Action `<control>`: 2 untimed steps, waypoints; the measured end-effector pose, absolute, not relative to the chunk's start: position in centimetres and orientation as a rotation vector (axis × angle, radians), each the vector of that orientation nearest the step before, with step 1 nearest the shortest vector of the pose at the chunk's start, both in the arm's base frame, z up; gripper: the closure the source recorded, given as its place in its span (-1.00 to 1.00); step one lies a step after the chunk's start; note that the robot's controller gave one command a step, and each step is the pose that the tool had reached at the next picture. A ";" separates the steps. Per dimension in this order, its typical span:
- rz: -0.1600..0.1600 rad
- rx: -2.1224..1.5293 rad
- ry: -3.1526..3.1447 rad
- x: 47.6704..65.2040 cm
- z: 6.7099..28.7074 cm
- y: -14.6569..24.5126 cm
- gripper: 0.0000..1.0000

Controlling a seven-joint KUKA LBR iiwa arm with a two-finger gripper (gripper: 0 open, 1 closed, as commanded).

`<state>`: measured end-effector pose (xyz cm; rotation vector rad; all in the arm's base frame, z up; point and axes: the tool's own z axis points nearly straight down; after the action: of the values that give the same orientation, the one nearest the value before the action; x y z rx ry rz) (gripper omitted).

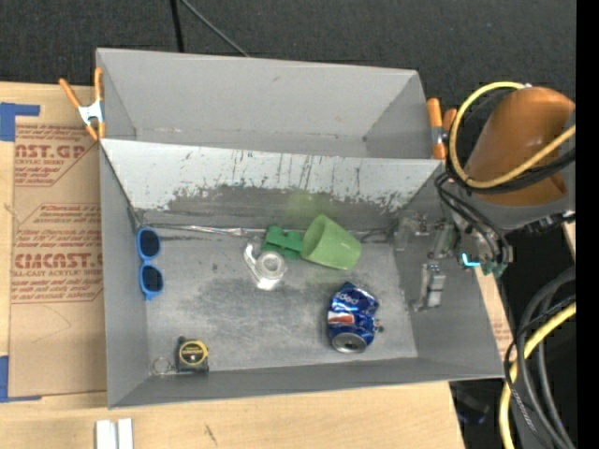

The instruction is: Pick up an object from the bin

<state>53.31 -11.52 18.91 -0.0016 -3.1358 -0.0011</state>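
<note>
My gripper [429,274] hangs low at the right side of the bin [262,110], close to the right wall and over bare grey floor. I cannot tell from this angle whether it is open or closed. The nearest thing to it is a crushed blue can [352,319], lying on its side just to the lower left of my gripper, apart from it. Further left and nearer the back wall lies a green scoop [328,242], tipped on its side, and a small clear cup [266,266] sits just beside it. A pair of blue sunglasses [148,263] rests against the left wall, well apart. A yellow tape measure [192,354] lies in the front left corner.
</note>
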 end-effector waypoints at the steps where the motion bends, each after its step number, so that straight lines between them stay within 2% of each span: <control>1: -0.005 0.314 -3.120 51.5 7.9 -6.3 -1.00; 2: 0.000 0.311 -3.126 51.7 8.2 -6.5 1.00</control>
<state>51.74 -6.46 8.23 0.3107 -3.1258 -0.0003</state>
